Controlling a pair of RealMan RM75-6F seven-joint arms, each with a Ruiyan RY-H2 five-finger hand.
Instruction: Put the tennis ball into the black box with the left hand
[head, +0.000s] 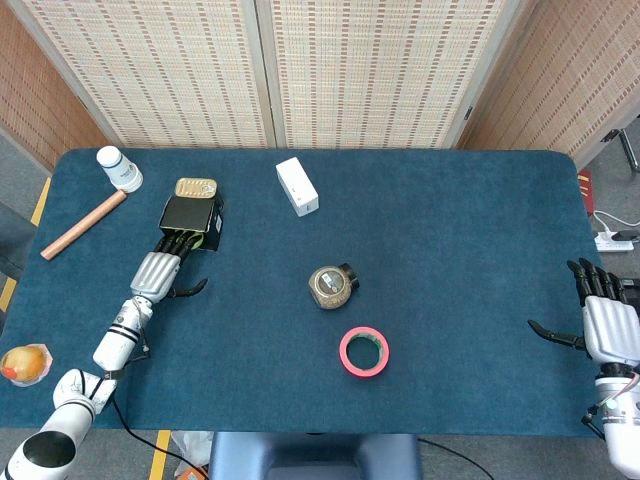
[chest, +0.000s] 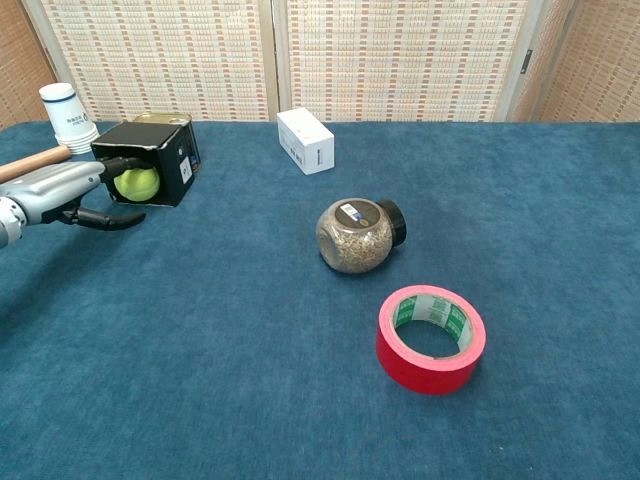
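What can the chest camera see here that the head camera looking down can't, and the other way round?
Only the chest view clearly shows the tennis ball, sitting in the open mouth of the black box, with the left hand's fingers reaching in beside it. Only the head view shows the right hand, open at the table's far right edge, and an orange-yellow fruit at the left edge. Both show the left hand, the box, the white carton, seed jar, red tape roll, stack of white paper cups and wooden stick.

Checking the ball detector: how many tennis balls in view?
1. The tennis ball sits in the black box's open mouth at far left, at the left hand's fingers. The box interior could hide more.
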